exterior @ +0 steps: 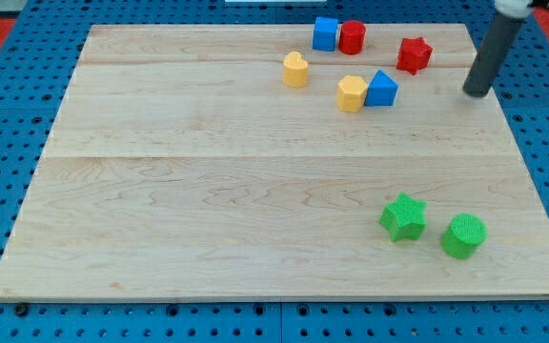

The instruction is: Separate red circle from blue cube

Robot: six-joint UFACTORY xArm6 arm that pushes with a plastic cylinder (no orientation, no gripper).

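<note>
The red circle [353,37] stands at the view's top, touching the right side of the blue cube [325,33]. My tip [475,93] is at the board's right edge, well to the right of and below that pair, and touches no block. The red star [414,54] lies between my tip and the red circle.
A yellow heart [295,70] lies just right of centre top. A yellow hexagon [352,93] touches a blue triangular block [381,90]. A green star [403,216] and a green circle [463,235] sit at the bottom right. The wooden board [208,191] rests on a blue pegboard.
</note>
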